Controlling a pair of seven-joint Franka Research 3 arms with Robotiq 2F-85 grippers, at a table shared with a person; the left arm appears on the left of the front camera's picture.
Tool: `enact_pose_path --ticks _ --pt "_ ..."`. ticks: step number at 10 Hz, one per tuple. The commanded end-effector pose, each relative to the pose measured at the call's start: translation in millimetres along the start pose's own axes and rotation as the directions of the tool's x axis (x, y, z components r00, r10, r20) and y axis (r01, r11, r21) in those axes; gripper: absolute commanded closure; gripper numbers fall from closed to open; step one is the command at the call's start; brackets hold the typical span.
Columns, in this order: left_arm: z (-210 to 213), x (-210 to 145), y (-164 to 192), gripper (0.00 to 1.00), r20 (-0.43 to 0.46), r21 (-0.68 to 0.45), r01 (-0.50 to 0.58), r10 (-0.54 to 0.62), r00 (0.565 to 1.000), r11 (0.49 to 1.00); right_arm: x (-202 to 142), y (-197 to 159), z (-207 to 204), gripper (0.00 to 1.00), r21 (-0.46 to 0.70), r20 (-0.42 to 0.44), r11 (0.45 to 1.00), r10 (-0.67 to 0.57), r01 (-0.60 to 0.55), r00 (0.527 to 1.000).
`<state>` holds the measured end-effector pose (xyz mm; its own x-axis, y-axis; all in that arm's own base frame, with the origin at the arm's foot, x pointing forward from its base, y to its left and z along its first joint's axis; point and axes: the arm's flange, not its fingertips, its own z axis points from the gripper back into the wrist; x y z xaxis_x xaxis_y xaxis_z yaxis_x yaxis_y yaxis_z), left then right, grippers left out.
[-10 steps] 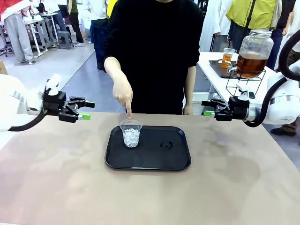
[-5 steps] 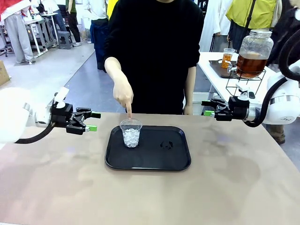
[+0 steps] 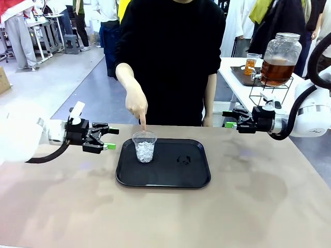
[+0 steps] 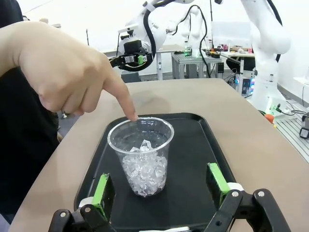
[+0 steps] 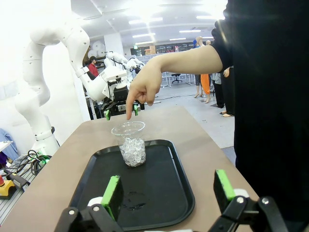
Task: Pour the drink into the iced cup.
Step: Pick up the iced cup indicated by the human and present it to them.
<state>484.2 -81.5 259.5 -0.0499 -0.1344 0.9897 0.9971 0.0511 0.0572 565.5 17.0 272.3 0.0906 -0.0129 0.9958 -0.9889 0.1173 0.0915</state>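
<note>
On the tan table (image 3: 258,206): flat black plastic tray (image 3: 176,175); pre-pour step, I reckon, drink (image 3: 275,72) needs fetching next.
Drink: amber-brown, see-through, in the big glass jar (image 3: 282,51), side table (image 3: 230,77) far right.
Left gripper (image 3: 114,139), right gripper (image 3: 225,119): wide open, empty.
Person's hand (image 3: 135,103): index finger at the rim, holding nothing.
Clear plastic cup (image 3: 144,146): upright on the tray, half ice.

In the front view the left arm (image 3: 20,142) is a white blur cut by the picture's edge, and the dark mark (image 3: 183,160) on the tray (image 3: 165,178) is too small to make out. The left wrist view cuts off the person's pointing hand (image 4: 63,72) at its left edge, and the fingers (image 4: 102,193) hide the tray's near rim. Whether the fingertip touches the cup (image 4: 142,154) cannot be told.
</note>
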Motion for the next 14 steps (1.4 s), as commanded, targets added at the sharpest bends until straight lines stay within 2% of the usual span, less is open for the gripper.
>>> enact_pose_path --ticks 1,2,3,9,14 --pt "-6 -19 -5 0.00 0.009 0.025 0.018 -0.018 1.000 1.000 3 -1 -1 0.00 -0.004 0.008 1.000 -0.002 0.002 1.000" --pt "-4 -18 -6 0.00 -0.004 0.012 0.022 -0.022 1.000 1.000 3 -1 -1 0.00 -0.004 0.008 1.000 -0.002 0.002 1.000" --pt "-2 -1 1 0.00 0.000 -0.002 -0.003 0.003 1.000 1.000 3 -1 -1 0.00 -0.004 0.008 1.000 -0.002 0.002 1.000" --pt "-2 -5 3 0.00 -0.003 -0.002 -0.010 0.010 1.000 1.000 3 -1 -1 0.00 -0.004 0.008 1.000 -0.002 0.002 1.000" --pt "-18 -7 15 0.00 -0.050 0.006 -0.042 0.043 0.998 0.999 3 -1 -1 0.00 -0.004 0.008 1.000 -0.002 0.002 1.000"
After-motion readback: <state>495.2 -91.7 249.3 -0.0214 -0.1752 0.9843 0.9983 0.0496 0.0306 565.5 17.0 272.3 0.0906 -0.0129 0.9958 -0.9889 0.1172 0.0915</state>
